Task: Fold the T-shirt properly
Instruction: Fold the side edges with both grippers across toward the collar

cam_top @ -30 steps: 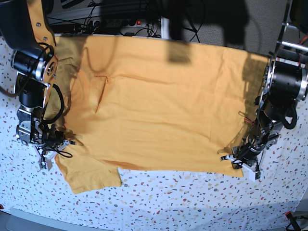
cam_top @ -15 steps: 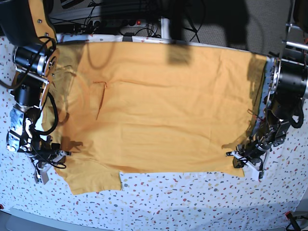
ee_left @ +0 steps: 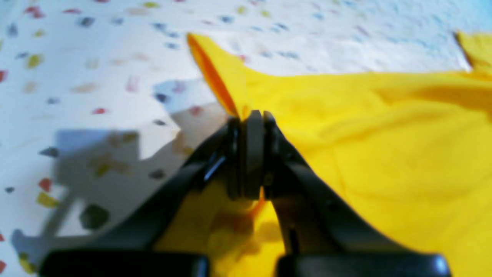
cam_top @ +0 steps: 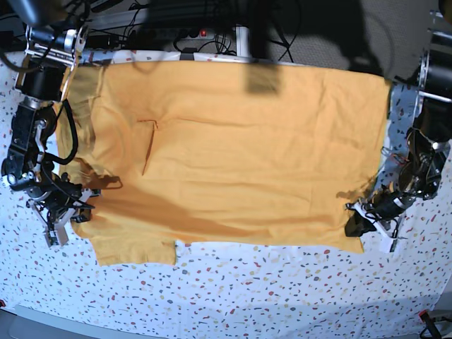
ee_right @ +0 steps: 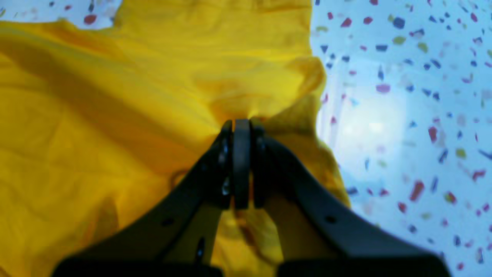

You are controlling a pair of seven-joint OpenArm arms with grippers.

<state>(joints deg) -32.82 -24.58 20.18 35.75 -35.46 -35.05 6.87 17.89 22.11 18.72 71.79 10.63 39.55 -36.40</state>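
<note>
The orange-yellow T-shirt (cam_top: pixel 240 155) lies spread on the speckled tablecloth (cam_top: pixel 268 289) with its near edge held up, one sleeve at the lower left. My right gripper (cam_top: pixel 68 220) is at the shirt's left edge beside that sleeve. In the right wrist view the right gripper (ee_right: pixel 241 123) is shut on a bunched pinch of T-shirt (ee_right: pixel 96 115). My left gripper (cam_top: pixel 359 217) is at the lower right corner. The left wrist view shows the left gripper (ee_left: pixel 250 115) shut on the raised hem corner of the T-shirt (ee_left: pixel 384 146). No lettering shows.
Cables and a power strip (cam_top: pixel 191 35) run behind the table's far edge. Bare tablecloth (ee_left: pixel 96 57) lies outside the shirt's corner and along the front. A dark shadow (cam_top: pixel 261 78) falls across the shirt's upper middle.
Both arms have risen, still holding the cloth. The shirt's near edge is lifted higher, and the lower-left sleeve has straightened.
</note>
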